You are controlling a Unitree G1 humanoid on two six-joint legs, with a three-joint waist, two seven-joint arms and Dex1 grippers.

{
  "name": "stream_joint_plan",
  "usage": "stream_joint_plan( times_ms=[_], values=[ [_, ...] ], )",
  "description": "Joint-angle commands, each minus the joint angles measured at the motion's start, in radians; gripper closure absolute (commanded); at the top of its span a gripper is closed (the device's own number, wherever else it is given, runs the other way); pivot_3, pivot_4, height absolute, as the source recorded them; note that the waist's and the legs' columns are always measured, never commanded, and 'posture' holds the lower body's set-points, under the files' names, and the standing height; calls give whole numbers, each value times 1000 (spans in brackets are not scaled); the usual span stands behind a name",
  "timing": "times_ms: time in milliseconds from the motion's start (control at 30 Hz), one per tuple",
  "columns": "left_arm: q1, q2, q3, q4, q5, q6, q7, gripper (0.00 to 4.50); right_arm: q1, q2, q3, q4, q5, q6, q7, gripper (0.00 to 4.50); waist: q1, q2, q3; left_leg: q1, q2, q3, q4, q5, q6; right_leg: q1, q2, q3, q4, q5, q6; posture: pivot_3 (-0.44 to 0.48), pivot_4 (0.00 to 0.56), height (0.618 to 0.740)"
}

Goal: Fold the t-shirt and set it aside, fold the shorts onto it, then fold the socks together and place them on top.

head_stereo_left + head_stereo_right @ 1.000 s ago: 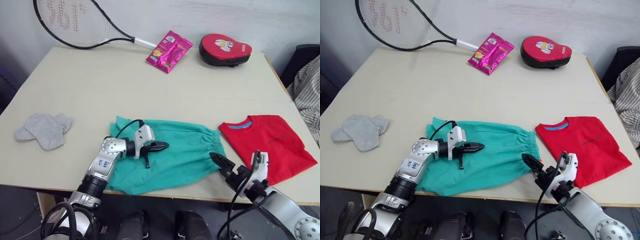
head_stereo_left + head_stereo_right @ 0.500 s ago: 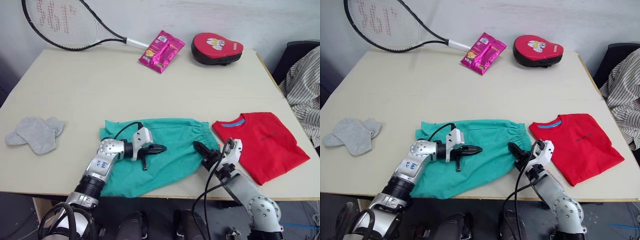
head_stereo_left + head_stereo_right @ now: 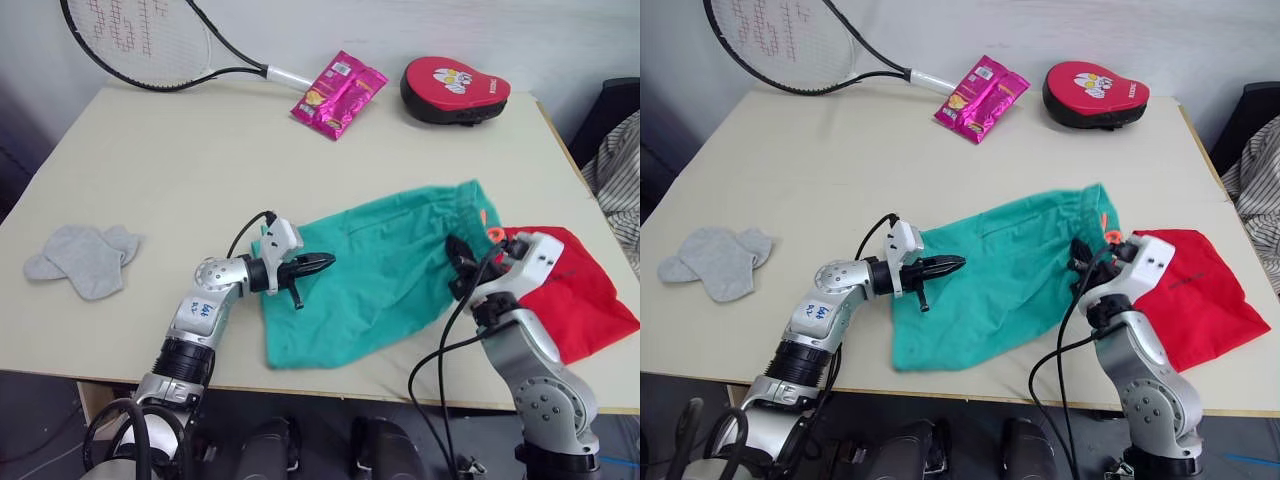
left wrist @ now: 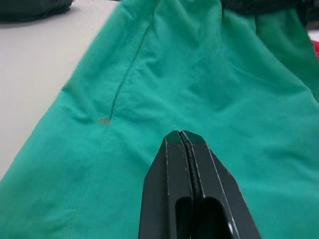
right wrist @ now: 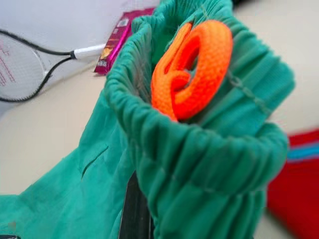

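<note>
The shorts (image 3: 380, 270) are thin matt cloth with a gathered waistband and a woven orange drawcord (image 5: 192, 67). The t-shirt (image 3: 585, 300) is matt cloth. The socks (image 3: 85, 258) are soft knit. The tabletop (image 3: 200, 160) looks smooth and matt; the snack packet (image 3: 338, 92) is glossy.

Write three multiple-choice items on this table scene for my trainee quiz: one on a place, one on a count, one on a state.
1. Where do the socks lie?
A. robot's left side of the table
B. on the t-shirt
C. beside the racket

2. How many socks?
A. one
B. two
C. four

3. The left pincer is:
A. wide open
B. shut
C. holding a sock

A: they lie near the left table edge.
B: two grey socks overlap.
B: its fingers meet over the shorts, seen in the left wrist view.
</note>
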Motion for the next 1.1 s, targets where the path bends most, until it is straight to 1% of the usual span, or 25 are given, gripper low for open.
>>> stream_joint_plan(
  times_ms=[33, 67, 133, 233, 267, 333, 367, 500, 567, 600, 667, 767, 833, 967, 1033, 1100],
  values=[
    [17, 1, 5, -15, 16, 16, 41, 4500, -59, -49, 140, -76, -159, 43, 46, 4476, 0, 0, 0, 0, 0, 0, 1, 0, 0, 0, 0, 0, 0, 0, 0, 0, 150, 740],
    [30, 8, 10, -29, 15, 32, 49, 4500, -82, -66, 195, -80, -209, 51, 73, 4476, 0, 0, 0, 0, 0, 0, 1, 0, 0, 0, 0, 0, -1, 0, 0, 0, 150, 740],
    [50, 18, 19, -53, 12, 53, 61, 4500, -111, -74, 259, -81, -274, 58, 104, 4476, 0, 0, 0, 1, 0, 0, 2, 1, 0, -1, -1, 1, 0, 0, 0, 0, 150, 740],
    [128, 69, 48, -149, -10, 95, 58, 4500, -173, -22, 429, -26, -386, 68, 147, 4476, -7, 0, 0, 1, 0, -1, 2, 2, 0, -1, -1, 1, 1, 0, 0, 0, 150, 740],
    [153, 82, 58, -184, -24, 110, 54, 4500, -187, 13, 470, 6, -407, 66, 162, 4476, -7, 0, 0, 1, 1, -1, 1, 2, -1, -2, -1, 1, 1, 0, -1, 0, 150, 740],
    [193, 92, 80, -253, -51, 147, 66, 4500, -206, 90, 481, 59, -420, 80, 154, 4476, -8, 0, 0, 0, 1, -2, 1, 2, -2, -2, -1, 0, 1, -1, -2, 0, 150, 740],
    [210, 97, 89, -283, -60, 160, 72, 4500, -216, 107, 493, 81, -433, 90, 170, 4476, -6, 0, 0, 0, 1, -2, 1, 2, -2, -2, -1, 0, 2, -1, -2, 0, 150, 740],
    [258, 107, 120, -344, -73, 181, 100, 4500, -215, 133, 555, 145, -495, 105, 241, 4476, 3, 0, 0, -1, 0, -3, 3, 1, 0, 0, -2, 0, 1, 0, -1, 0, 150, 740],
    [275, 111, 129, -361, -80, 185, 104, 4500, -197, 147, 556, 156, -481, 125, 279, 4476, 1, 0, 0, 0, -1, -2, 3, 1, 1, 0, -3, 0, 0, 0, 0, 0, 150, 740],
    [282, 113, 133, -364, -85, 184, 102, 4500, -190, 152, 547, 155, -481, 120, 292, 4252, 1, 0, 0, 0, -1, -2, 3, 1, 0, 0, -3, 0, 0, 0, 0, 0, 150, 740],
    [297, 126, 148, -367, -97, 173, 88, 4500, -188, 140, 532, 137, -451, 127, 369, 3786, 0, 0, 0, 0, -1, -3, 2, 1, 0, 0, -3, 0, 0, 0, 0, 0, 150, 740],
    [310, 161, 190, -358, -129, 162, 59, 4500, -207, 100, 481, 113, -377, 146, 509, 2752, -2, 0, 0, 0, 0, -3, 2, 1, -1, -1, -2, 0, 1, 0, 0, 0, 150, 740],
    [328, 207, 229, -361, -166, 191, 24, 4500, -223, 42, 430, 93, -281, 196, 631, 2050, -5, 0, 0, 0, 0, -3, 2, 1, -1, -1, -2, 0, 1, 0, 0, 0, 150, 740],
    [377, 306, 300, -359, -234, 228, -55, 4500, -235, -123, 347, 45, -99, 246, 922, 705, -3, 0, 1, 0, 0, -3, 2, -1, 0, -1, -3, 0, 0, 0, -1, 0, 150, 740],
    [397, 358, 326, -361, -278, 272, -103, 4500, -236, -195, 297, 32, -7, 262, 1055, 705, 0, 1, 1, 0, 0, -3, 1, -2, 2, -1, -3, 0, -2, 0, -1, 0, 150, 740],
    [415, 425, 343, -346, -294, 285, -163, 4500, -256, -252, 239, 60, 73, 298, 1133, 705, 0, 1, 1, 0, 0, -3, 2, -3, 3, -1, -3, 0, -2, 0, -1, 0, 150, 740]
  ],
)
